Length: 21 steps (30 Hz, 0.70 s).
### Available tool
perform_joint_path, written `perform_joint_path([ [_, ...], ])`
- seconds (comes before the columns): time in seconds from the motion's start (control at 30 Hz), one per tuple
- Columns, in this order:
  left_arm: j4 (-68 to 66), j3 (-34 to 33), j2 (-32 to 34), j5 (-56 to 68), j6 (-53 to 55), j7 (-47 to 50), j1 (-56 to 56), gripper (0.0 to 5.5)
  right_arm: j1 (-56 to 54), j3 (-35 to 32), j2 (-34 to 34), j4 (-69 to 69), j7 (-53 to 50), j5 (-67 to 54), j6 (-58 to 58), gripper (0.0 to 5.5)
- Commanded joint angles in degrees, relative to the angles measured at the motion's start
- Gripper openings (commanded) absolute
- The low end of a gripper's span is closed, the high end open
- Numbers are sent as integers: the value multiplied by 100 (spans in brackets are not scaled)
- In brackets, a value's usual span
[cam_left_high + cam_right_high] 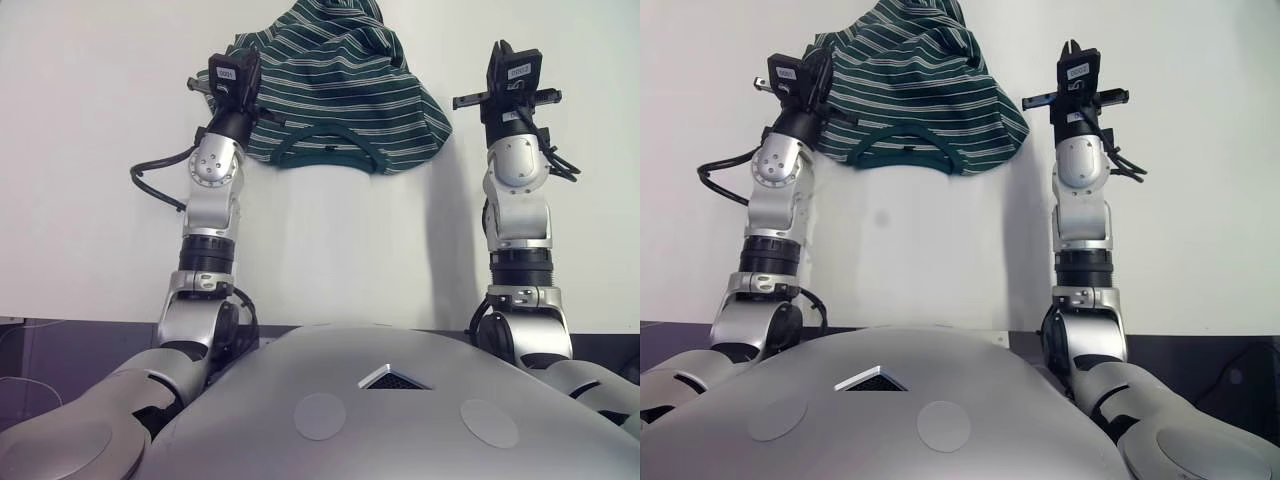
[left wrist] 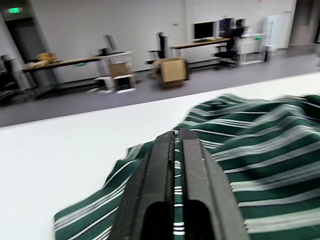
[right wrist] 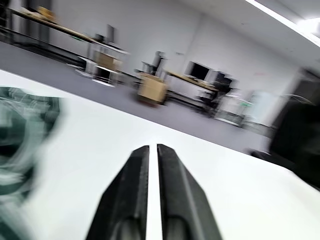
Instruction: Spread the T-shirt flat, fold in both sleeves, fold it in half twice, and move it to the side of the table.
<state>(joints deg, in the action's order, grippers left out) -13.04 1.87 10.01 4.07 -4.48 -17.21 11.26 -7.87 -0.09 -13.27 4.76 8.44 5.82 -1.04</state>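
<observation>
A dark green T-shirt (image 1: 345,85) with thin white stripes lies crumpled at the far middle of the white table (image 1: 90,200), its collar opening facing me. My left gripper (image 1: 240,58) hovers over the shirt's left edge, fingers shut. In the left wrist view the left gripper (image 2: 176,134) points across the striped cloth (image 2: 260,150), and nothing is visibly clamped in it. My right gripper (image 1: 512,48) is held above bare table just right of the shirt, apart from it, fingers shut. In the right wrist view the right gripper (image 3: 153,147) has the shirt (image 3: 20,125) off to one side.
Bare white tabletop stretches wide to the left and right of the shirt and between it and the near edge (image 1: 330,325). Beyond the table's far side is an open room with desks (image 2: 75,62) and cardboard boxes (image 2: 172,71).
</observation>
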Motion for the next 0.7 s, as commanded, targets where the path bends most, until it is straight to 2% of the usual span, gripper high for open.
perform_joint_path([
  [0.03, 1379, 495, 1386, 374, 950, -1983, -659, 84, 759, 737, -1148, -1133, 2602, -993, -592, 93],
  [0.13, 1952, 718, 2899, 90, 1537, -3333, -923, 140, 994, 1134, -2117, -1517, 4011, -1223, -1136, 155],
  [0.23, 1955, 972, 3494, -518, 1589, -3579, -814, 177, 799, 1480, -2344, -1213, 4128, -742, -1165, 209],
  [0.3, 1869, 1136, 3557, -805, 1505, -3538, -732, 177, 725, 1673, -2350, -1047, 4030, -424, -1100, 231],
  [0.43, 1267, 1466, 3114, -1374, 1050, -2983, -384, 177, 350, 1996, -1958, -382, 3464, 140, -972, 231],
  [0.53, 928, 1743, 2789, -1534, 805, -2863, -230, 177, 228, 2167, -1846, -126, 3384, 256, -873, 174],
  [0.7, 582, 1755, 2612, -1470, 696, -2837, -133, 98, 106, 1986, -1800, 116, 3205, 199, -680, 86],
])
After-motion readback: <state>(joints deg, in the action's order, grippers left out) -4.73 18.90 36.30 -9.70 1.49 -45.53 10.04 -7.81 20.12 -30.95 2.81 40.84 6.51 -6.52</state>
